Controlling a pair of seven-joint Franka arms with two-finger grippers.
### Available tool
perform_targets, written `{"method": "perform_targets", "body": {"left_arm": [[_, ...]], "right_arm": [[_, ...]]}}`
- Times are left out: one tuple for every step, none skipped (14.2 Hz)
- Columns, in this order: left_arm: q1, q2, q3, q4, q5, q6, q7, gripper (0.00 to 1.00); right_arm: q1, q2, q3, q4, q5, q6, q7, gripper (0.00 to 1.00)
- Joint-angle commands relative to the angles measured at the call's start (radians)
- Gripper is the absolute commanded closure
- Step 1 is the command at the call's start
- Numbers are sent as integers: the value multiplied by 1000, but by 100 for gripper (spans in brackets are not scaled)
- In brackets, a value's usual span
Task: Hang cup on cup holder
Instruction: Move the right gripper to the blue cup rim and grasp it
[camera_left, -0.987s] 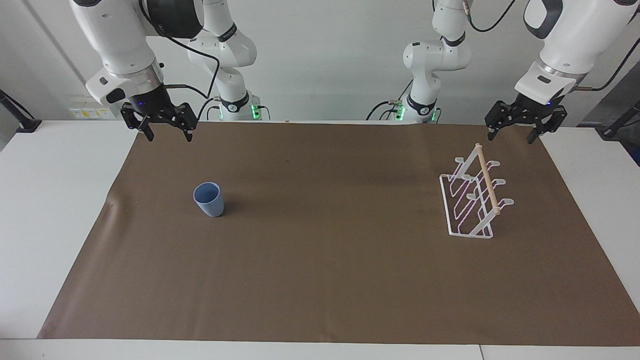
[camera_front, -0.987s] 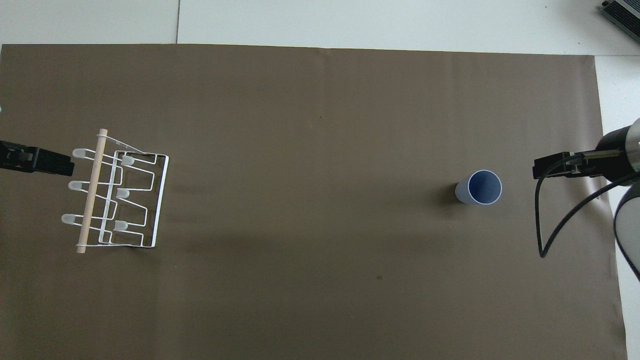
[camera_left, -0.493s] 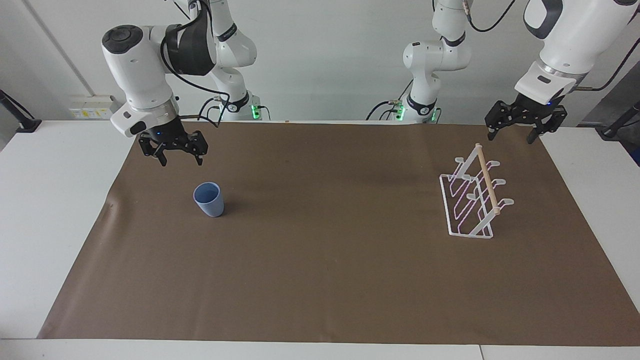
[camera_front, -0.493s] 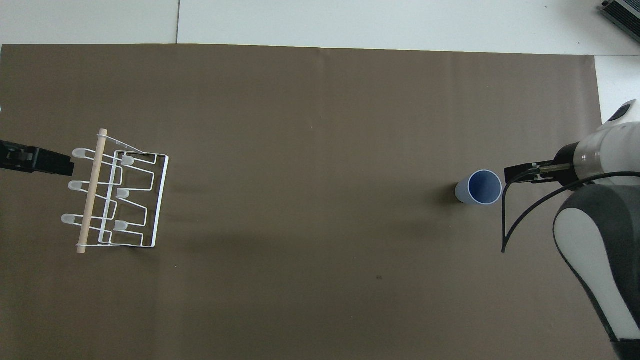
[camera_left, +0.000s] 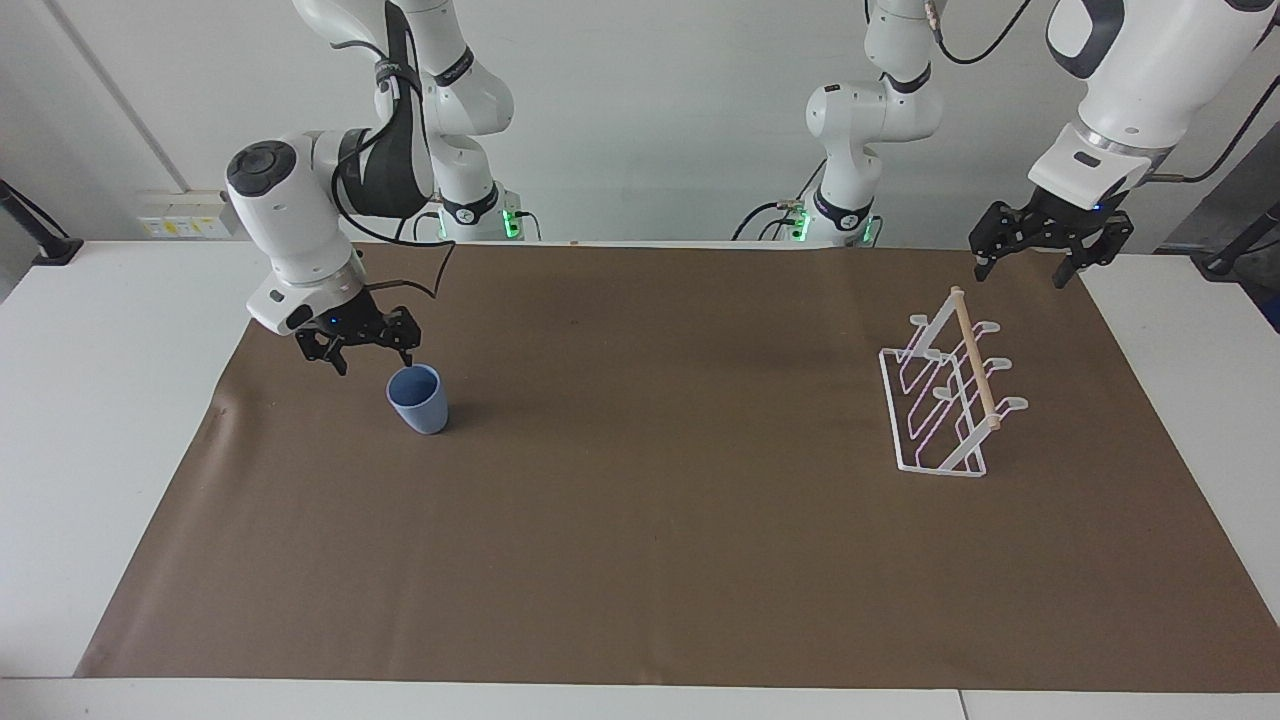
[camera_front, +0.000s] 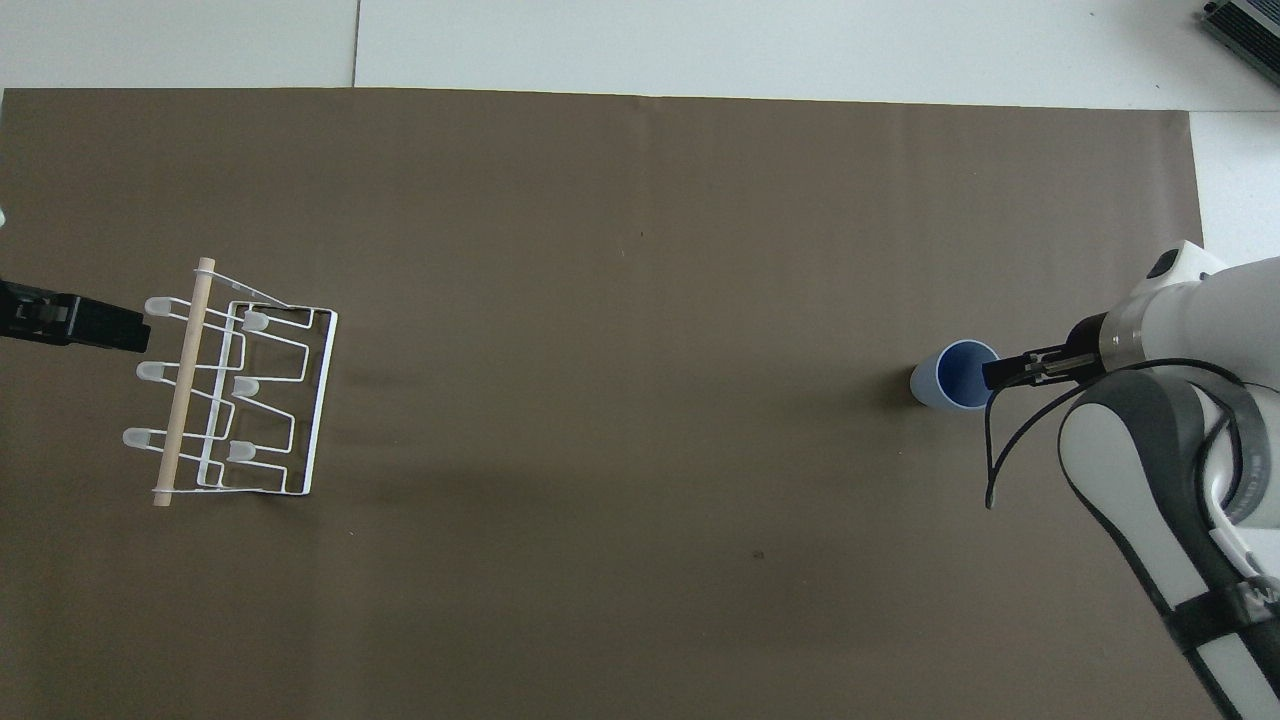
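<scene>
Robotics lab. Two white arms (camera_left: 300, 215) mounted at the far edge of a white table (camera_left: 110, 400), bases lit green. Brown mat (camera_left: 640, 520) spread over the work surface. Bare white wall (camera_left: 650, 110) at the far end, socket strip (camera_left: 180, 213) fixed to it at far left. Black cables (camera_left: 405, 185) looped along the arms.

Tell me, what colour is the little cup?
The small matte tumbler cup is light blue, clearest in the facing view.
</scene>
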Motion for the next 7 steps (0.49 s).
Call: {"method": "perform_targets", "body": {"left_arm": [[-21, -27, 8, -37, 0, 26, -1, 0], [-21, -27, 8, -37, 0, 26, -1, 0], [-21, -27, 8, -37, 0, 26, -1, 0], [-21, -27, 8, -37, 0, 26, -1, 0], [-21, -27, 8, -38, 0, 26, -1, 0], [-23, -27, 8, -37, 0, 26, -3, 0], [-30, -27, 8, -38, 0, 26, -3, 0]], "right_arm": [[-26, -3, 4, -53, 32, 47, -74, 0], [-27, -3, 6, -78, 33, 84, -74, 0], [-27, 2, 6, -87, 35, 111, -68, 0], [-23, 9, 6, -87, 45, 130, -61, 0], [-18, 12, 6, -86, 99, 150, -54, 0], [-16, 15, 6, -86, 133, 165, -54, 0], [-15, 15, 6, -86, 138, 170, -54, 0]]}}
